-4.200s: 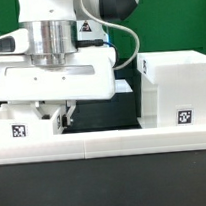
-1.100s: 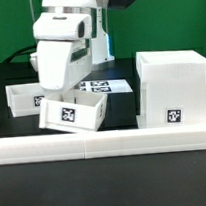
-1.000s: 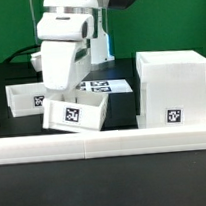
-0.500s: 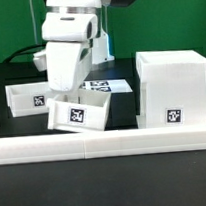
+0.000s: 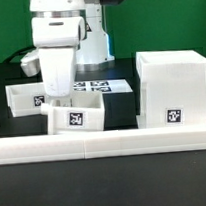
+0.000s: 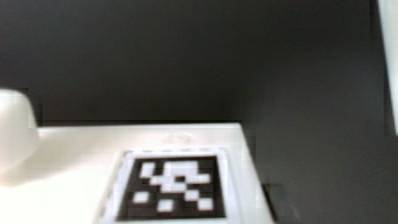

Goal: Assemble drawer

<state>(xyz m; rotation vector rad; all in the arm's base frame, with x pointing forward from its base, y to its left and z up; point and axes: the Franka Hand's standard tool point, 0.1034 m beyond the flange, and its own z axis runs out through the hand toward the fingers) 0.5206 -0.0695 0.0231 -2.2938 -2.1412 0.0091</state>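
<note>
A small white plastic open-top tray with a black-and-white square tag (image 5: 78, 118) lies tilted just behind the long low white border wall (image 5: 124, 141). It is between a second white tagged tray (image 5: 24, 97) toward the exterior view's left and the large white open box shell (image 5: 175, 83) toward its right, all on the black worktop (image 5: 121, 108). The pincer (image 5: 59, 101) comes down at the small tray's rear rim with its fingertips hidden there, so clenched or released cannot be told.
</note>
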